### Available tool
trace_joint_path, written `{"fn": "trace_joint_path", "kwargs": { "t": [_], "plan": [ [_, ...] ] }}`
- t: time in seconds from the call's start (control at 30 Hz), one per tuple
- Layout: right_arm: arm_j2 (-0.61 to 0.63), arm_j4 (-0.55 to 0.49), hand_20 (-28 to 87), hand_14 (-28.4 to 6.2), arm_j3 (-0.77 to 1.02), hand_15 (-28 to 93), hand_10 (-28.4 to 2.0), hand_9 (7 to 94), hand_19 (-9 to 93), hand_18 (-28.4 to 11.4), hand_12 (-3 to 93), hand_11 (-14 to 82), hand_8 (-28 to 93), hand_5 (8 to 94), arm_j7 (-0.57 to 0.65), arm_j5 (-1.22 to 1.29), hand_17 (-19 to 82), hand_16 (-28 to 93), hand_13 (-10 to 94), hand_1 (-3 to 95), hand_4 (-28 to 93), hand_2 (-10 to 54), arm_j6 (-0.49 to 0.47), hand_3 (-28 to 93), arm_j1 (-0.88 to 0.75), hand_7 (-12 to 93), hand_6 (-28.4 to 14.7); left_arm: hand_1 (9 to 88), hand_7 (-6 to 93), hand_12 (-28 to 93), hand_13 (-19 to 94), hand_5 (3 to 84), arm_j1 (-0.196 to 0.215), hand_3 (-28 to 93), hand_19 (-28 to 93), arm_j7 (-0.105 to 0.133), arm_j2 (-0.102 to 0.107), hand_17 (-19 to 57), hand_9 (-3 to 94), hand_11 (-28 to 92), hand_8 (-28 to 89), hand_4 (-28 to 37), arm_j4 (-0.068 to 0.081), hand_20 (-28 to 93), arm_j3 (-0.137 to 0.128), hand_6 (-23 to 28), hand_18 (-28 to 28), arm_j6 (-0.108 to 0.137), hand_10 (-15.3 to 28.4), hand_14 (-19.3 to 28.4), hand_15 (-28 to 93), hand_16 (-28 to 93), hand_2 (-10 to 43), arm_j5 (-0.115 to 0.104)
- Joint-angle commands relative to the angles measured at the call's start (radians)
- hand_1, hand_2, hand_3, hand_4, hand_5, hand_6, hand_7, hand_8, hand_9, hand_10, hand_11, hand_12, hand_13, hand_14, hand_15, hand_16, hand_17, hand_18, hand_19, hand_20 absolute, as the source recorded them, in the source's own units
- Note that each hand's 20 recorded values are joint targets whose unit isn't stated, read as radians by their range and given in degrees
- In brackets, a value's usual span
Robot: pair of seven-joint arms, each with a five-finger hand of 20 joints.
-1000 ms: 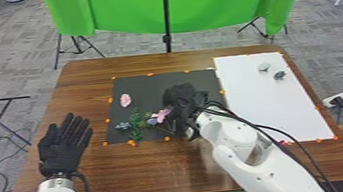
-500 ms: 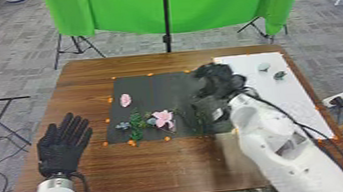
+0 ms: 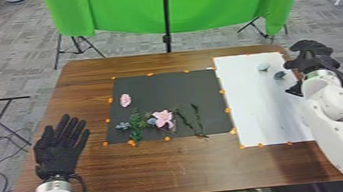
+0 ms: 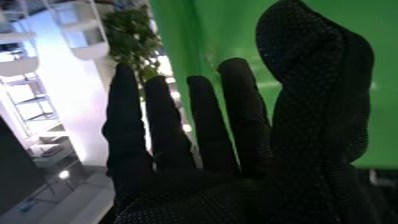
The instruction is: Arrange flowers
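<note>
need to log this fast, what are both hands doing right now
Left hand: open, holding nothing, over the table's left side.
Right hand: open, fingers straight, holding nothing.

Pink flower (image 3: pixel 163 118), green sprig (image 3: pixel 136 133), dark stems (image 3: pixel 199 120), pink oval (image 3: pixel 125 100) on black mat (image 3: pixel 176 87); greyish pieces (image 3: pixel 279 75) on white sheet (image 3: pixel 251 107)

High head view faces forward-down; close wrist view faces outward, sharing green cloth (image 3: pixel 125 12).

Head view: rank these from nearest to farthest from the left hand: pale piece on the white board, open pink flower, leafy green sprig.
1. Leafy green sprig, left part of dark mat
2. Open pink flower, right of it
3. Pale piece, far right, on white board
</note>
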Motion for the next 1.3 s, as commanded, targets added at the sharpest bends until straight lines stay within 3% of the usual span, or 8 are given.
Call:
{"fn": "trace_joint_path", "kwargs": {
  "t": [0.03,0.37,0.5,0.57,0.6,0.8,1.13,1.3],
  "plan": [
    [-0.001,0.051,23,-15.3,-0.048,22,-11.7,38.4,62,-19.7,10.9,10.9,-16,45.0,0.007,0.004,14,14,31,77.6,84,-9.5,-0.139,-28,0.033,18,-1.6,29.4,10.7,8,29,46.2,0.012,78,39,-0.011,-0.009,-8.8,39.9,23,-10,-28.3,0.002,11,0.004,10.7,14.5,0.002,16.0,16.4,40,-9,15.2,-0.001],
    [-0.035,0.084,27,-12.7,-0.076,28,-10.8,42.8,67,-20.2,12.4,13.4,-16,44.1,0.013,-0.034,17,15,39,79.9,79,-9.5,-0.249,-28,0.016,20,-0.7,29.3,11.0,8,29,46.2,0.006,78,39,-0.012,-0.009,-8.8,39.6,23,-10,-28.3,-0.005,11,0.008,10.7,14.6,0.033,15.9,16.4,40,-9,14.9,-0.004],
    [-0.034,0.087,31,-10.5,-0.091,41,-11.5,49.9,72,-19.9,14.1,20.1,-18,48.1,0.004,-0.038,20,11,48,77.1,78,-9.5,-0.18,-17,-0.001,26,0.7,29.3,11.1,8,29,46.4,0.002,78,39,-0.021,-0.011,-8.8,39.9,23,-10,-28.3,0.003,11,0.009,10.8,14.6,0.009,16.1,16.4,40,-9,14.9,0.007],
    [-0.036,0.092,32,-8.7,-0.097,46,-11.1,56.2,73,-19.6,15.9,24.9,-19,52.7,-0.006,-0.049,21,15,52,57.3,-10,-9.5,-0.15,63,-0.004,27,1.4,29.3,11.1,8,29,46.5,0.001,78,39,-0.025,-0.011,-8.8,39.9,23,-10,-28.3,0.006,11,0.008,10.8,14.6,0.001,16.1,16.4,40,-9,14.9,0.011],
    [-0.037,0.09,33,-7.3,-0.096,46,-10.8,60.1,75,-19.6,16.8,28.2,-19,56.7,-0.012,-0.046,22,22,55,56.5,-24,-9.5,-0.152,70,-0.006,28,2.2,29.3,11.1,8,29,46.4,0.0,78,39,-0.024,-0.011,-8.8,39.9,23,-10,-28.3,0.006,11,0.008,10.8,14.6,0.003,16.0,16.4,40,-9,14.9,0.01],
    [-0.014,0.006,35,-5.6,-0.116,42,-9.4,74.9,75,-19.8,35.1,13.3,-12,63.7,0.0,-0.028,24,32,61,61.9,-28,-9.5,-0.075,64,-0.036,30,2.3,29.3,11.0,8,29,46.2,-0.002,78,39,-0.032,-0.013,-8.8,39.8,23,-10,-28.3,0.009,11,0.006,10.7,14.6,-0.008,15.9,16.4,40,-9,15.0,0.015],
    [0.037,-0.328,35,-5.7,-0.172,43,-10.3,72.4,76,-20.1,32.9,16.2,-17,63.6,-0.117,0.006,24,33,61,59.5,-28,-9.5,-0.08,68,-0.135,28,1.9,29.2,10.8,8,29,45.8,0.001,77,39,-0.043,-0.008,-8.8,39.6,22,-10,-28.3,0.012,11,0.003,10.4,14.6,-0.024,15.9,16.3,39,-9,15.0,0.023],
    [0.024,-0.371,35,-6.1,-0.222,44,-10.6,70.9,76,-20.2,30.6,19.0,-18,63.5,-0.163,-0.085,24,32,60,57.4,-28,-9.5,-0.061,71,-0.124,28,1.8,29.2,10.6,8,29,45.7,-0.007,77,39,-0.05,-0.009,-8.8,39.4,22,-10,-28.3,0.016,11,0.002,10.5,14.5,-0.022,16.0,16.3,39,-9,15.1,0.023]
  ]
}}
